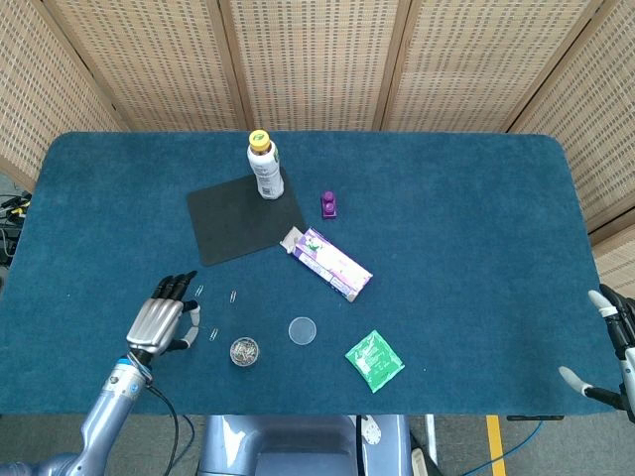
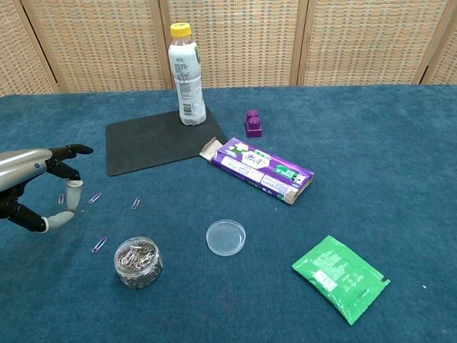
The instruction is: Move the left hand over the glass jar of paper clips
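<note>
The glass jar of paper clips (image 1: 244,351) (image 2: 138,261) stands lidless near the table's front left. Its round clear lid (image 1: 302,330) (image 2: 226,237) lies flat to its right. My left hand (image 1: 164,317) (image 2: 39,189) hovers left of the jar and a little behind it, palm down, thumb and index fingertips together, the other fingers extended. A small paper clip (image 2: 61,199) is pinched in its fingertips. My right hand (image 1: 613,347) is at the table's far right edge, partly out of frame, fingers apart and empty.
Loose paper clips (image 2: 94,198) (image 2: 136,203) (image 2: 99,245) lie between the hand and the jar. Behind are a black mat (image 1: 243,218) with a yellow-capped bottle (image 1: 264,166), a purple block (image 1: 328,204) and a purple carton (image 1: 330,263). A green packet (image 1: 375,360) lies front right.
</note>
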